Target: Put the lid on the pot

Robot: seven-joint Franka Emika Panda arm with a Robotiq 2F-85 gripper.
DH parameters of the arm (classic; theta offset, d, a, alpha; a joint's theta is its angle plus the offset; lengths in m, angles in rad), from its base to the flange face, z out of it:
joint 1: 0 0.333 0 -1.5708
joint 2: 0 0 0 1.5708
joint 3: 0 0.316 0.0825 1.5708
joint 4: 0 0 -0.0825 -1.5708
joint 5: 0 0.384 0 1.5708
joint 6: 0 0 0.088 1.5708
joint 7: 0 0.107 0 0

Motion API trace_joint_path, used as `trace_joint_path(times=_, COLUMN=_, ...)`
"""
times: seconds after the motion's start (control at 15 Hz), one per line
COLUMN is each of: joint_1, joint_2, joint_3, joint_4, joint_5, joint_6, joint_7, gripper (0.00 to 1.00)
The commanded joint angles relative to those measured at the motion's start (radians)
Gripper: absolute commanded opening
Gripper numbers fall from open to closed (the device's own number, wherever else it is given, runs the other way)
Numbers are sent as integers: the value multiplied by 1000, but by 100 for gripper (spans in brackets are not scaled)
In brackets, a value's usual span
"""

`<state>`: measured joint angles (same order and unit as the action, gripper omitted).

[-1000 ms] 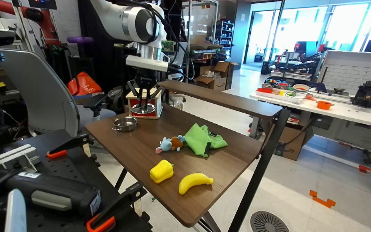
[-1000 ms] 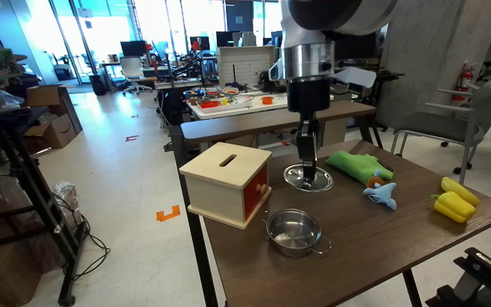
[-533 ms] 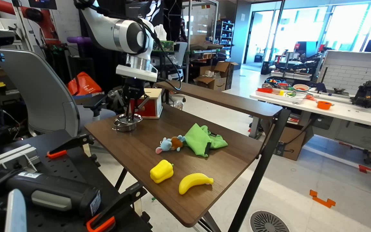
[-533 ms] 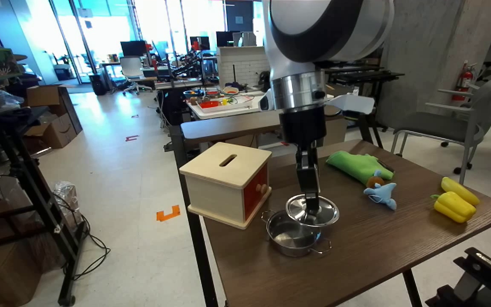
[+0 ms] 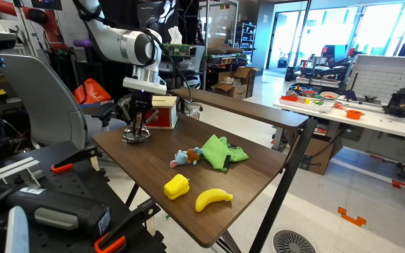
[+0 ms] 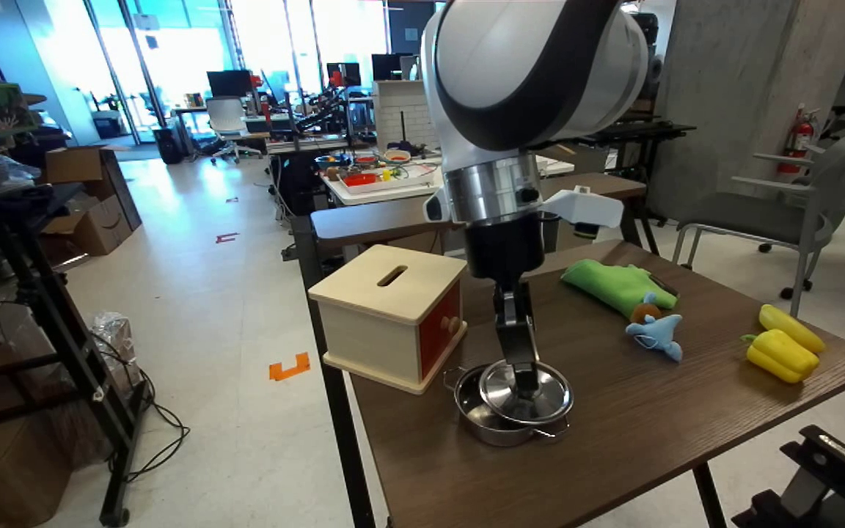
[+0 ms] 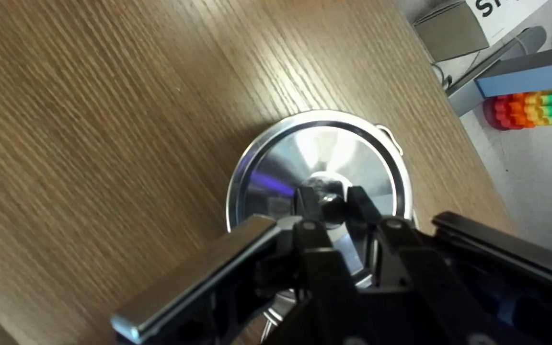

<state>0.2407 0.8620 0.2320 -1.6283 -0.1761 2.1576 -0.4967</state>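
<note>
Gripper [image 7: 333, 199]: black, narrow fingers [image 7: 307, 203]; jaws clenched on the knob [image 7: 332, 207] of the lid [image 7: 324, 151], one finger each side.
Lid: thin round disc, polished metal, bright rim with a dark ring; over the mouth of the pot [image 6: 492, 434], off centre in an exterior view; contact with the pot's rim unclear.
Pot: squat, round, shiny metal, wire loop handles; near a short edge of the desk [image 5: 153, 158], between the box [image 6: 367, 341] and the corner away from the raised shelf [image 5: 237, 107]. A dark crescent of inside shows beside the lid.
Box: pale smooth wood, slotted top, red panel with a round pull; same short edge, shelf-side corner. Interior hidden.
Desk: brown wood grain, rounded corners.
Soft toy [image 5: 185, 157]: blue and brown plush, mid-desk, against green cloth [image 5: 218, 154] folded toward the shelf edge.
Pepper [image 5: 177, 187] and banana [image 5: 211, 199]: smooth, yellow, by the opposite short edge, corner away from the shelf.
Writing: in the wrist view, past the desk edge, white panel [image 7: 503, 19] with black "S", rest cut off; in an exterior view, carton [image 5: 316, 154] with curved arrow.
White tray [image 5: 302, 105]: on the white table [image 5: 392, 123], holds red and yellow pieces too small to name.
</note>
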Motion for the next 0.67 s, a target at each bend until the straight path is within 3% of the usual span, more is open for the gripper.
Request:
trace_joint_path(times=0.0, joint_1=22, joint_2=30, joint_3=7, joint_4=54, joint_5=-27, joint_6=-37, joint_7=-1, gripper=5)
trace_joint_path(times=0.6, joint_1=58, joint_2=41, joint_3=5, joint_4=68, joint_5=-33, joint_6=-37, joint_7=5, gripper=5)
